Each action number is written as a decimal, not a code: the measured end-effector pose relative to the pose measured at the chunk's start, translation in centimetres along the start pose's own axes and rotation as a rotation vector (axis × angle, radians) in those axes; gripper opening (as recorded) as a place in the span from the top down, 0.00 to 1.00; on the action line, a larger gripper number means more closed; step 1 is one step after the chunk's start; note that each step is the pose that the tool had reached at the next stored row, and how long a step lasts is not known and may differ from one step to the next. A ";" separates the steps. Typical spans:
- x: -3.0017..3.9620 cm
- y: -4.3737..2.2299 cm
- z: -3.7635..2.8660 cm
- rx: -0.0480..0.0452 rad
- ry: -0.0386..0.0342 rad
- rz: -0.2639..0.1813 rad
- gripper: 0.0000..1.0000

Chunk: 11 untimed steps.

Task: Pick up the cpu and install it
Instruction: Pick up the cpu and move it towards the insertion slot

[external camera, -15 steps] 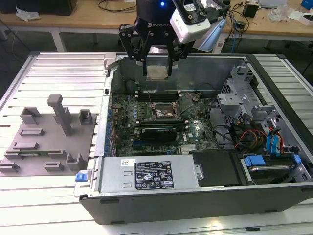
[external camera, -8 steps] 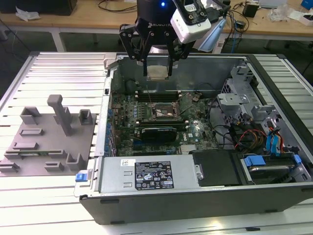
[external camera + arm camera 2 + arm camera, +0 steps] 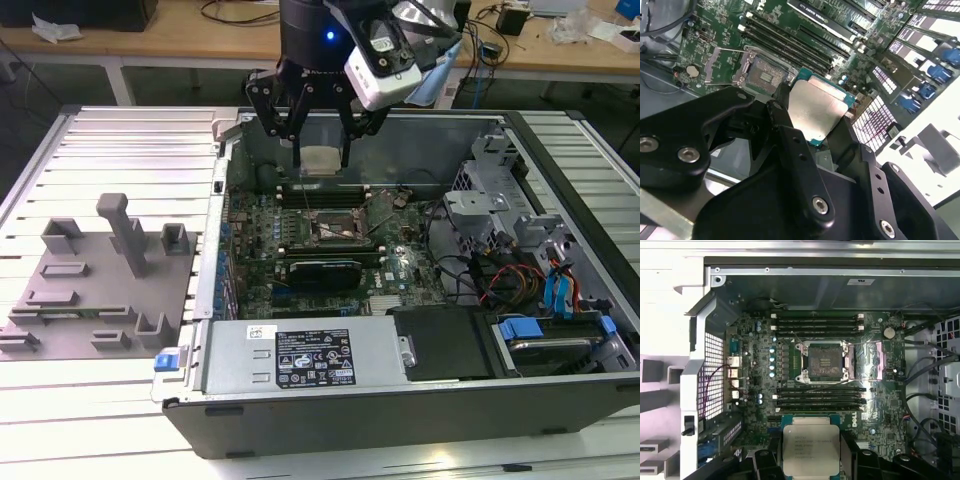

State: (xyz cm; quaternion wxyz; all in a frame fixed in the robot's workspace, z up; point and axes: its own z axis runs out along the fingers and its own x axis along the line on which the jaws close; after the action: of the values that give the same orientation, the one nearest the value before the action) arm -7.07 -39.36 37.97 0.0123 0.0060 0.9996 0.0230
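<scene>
cpu point(image 3: 811, 450) clamped at its edges by the claw point(image 3: 322, 160) over the motherboard point(image 3: 890, 407)

- The table point(image 3: 100, 420) has a pale metal top of long ribbed slats that runs across the exterior view.
- An open case point(image 3: 400, 425) lies on its side on the slats, toward the exterior view's right, with its open face up.
- A flat grey fixture point(image 3: 60, 300) lies on the slats at the exterior view's left, just beside the case. Low blocks and one taller post point(image 3: 125, 230) stand on it.
- A wooden bench point(image 3: 170, 45) stands behind the table, with cables point(image 3: 235, 12) lying on it.
</scene>
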 end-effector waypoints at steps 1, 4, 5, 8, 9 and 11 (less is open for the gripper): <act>0.01 0.12 0.21 0.0002 0.0001 0.000 0.45; 0.02 0.40 0.71 0.0001 0.0001 0.000 0.45; 0.03 0.53 0.95 0.0000 0.0000 0.000 0.45; 0.04 0.78 1.36 0.0001 0.0001 0.000 0.45; 0.04 0.88 1.49 0.0000 0.0000 0.000 0.45; 0.06 1.09 1.86 0.0001 0.0000 0.000 0.45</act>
State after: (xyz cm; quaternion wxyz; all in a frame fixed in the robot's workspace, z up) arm -7.07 -38.18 36.17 0.0123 0.0061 0.9996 0.0230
